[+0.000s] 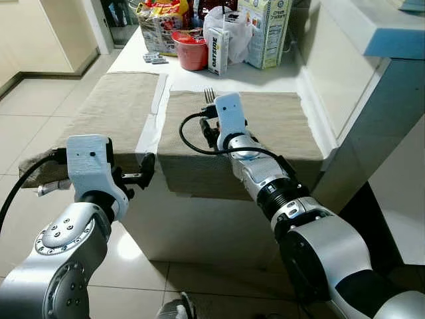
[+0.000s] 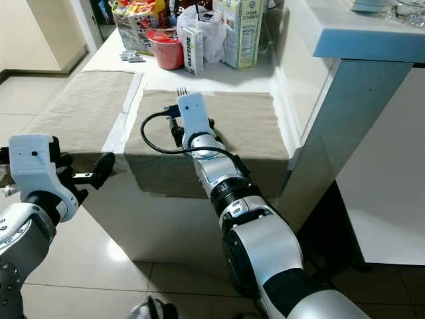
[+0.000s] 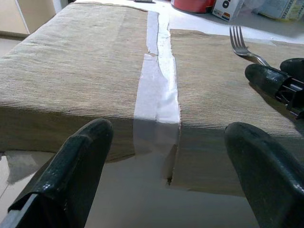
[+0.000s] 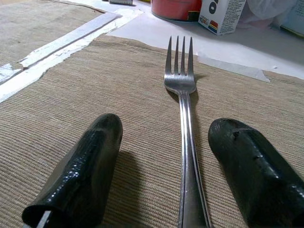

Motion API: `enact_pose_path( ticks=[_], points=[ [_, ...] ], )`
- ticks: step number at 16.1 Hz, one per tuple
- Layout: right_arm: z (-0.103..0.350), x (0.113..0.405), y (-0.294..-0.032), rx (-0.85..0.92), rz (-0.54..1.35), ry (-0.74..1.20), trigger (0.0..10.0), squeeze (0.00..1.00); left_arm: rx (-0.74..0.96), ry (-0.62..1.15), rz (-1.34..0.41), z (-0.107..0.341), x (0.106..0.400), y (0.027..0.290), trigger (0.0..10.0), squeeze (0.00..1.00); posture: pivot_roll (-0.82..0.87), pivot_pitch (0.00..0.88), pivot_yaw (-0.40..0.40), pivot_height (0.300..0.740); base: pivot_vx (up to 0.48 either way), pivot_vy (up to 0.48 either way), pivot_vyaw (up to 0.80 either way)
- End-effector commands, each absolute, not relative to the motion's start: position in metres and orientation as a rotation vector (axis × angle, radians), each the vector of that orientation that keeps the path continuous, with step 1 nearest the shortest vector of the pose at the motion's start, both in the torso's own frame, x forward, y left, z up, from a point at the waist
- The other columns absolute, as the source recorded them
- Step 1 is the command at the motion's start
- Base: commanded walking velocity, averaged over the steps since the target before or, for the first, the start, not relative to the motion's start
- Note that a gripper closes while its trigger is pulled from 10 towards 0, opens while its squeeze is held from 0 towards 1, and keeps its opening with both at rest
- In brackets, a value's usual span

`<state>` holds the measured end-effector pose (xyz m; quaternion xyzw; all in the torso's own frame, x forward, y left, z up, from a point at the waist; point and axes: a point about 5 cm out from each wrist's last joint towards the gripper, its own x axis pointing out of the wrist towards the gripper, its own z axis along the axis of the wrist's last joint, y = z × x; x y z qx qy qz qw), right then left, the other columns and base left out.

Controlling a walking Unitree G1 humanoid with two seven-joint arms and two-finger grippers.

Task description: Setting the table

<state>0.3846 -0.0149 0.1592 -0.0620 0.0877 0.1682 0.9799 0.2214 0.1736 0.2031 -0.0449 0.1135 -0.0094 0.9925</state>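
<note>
Right, status: white table (image 1: pixel 133 56) carries two woven beige placemats, coarse ribbed cloth, edges draping over the front. Left placemat (image 1: pixel 113 100) is bare; right placemat (image 1: pixel 279 126) holds the only cutlery so far. Strips of white tape (image 3: pixel 159 102) run along the gap between them.

Far end is clutter: a milk carton (image 1: pixel 269 30), a red cup (image 1: pixel 191 50), a snack bag (image 1: pixel 159 20).

Right gripper (image 4: pixel 183 166) sits low over the right mat, fingers spread, straddling the handle without pinching it. Left gripper (image 3: pixel 166 166) hangs off the table's front edge, fingers wide apart, holding nothing.

The fork (image 4: pixel 183 104) (plain polished steel, four tines pointing away from the robot) lies flat on the mat.

My read: early days. One fork down; everything else remains.
</note>
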Motion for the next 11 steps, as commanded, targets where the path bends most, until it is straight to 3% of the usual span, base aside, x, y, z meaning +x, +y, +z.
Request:
enact_pose_path(
  ticks=[1,11],
  points=[
    [0.123,0.372,-0.016,-0.141,0.334,0.337,10.0,0.0,-0.084,0.234,-0.006,0.202,0.222,0.174,10.0,0.0,0.19,0.094,0.056,0.74,0.0,0.0,0.0],
    [0.125,0.376,-0.029,-0.16,0.239,0.281,10.0,0.0,-0.078,0.237,-0.011,0.202,0.221,0.174,10.0,0.0,0.2,0.095,0.062,0.74,0.0,0.0,0.0]
  ],
)
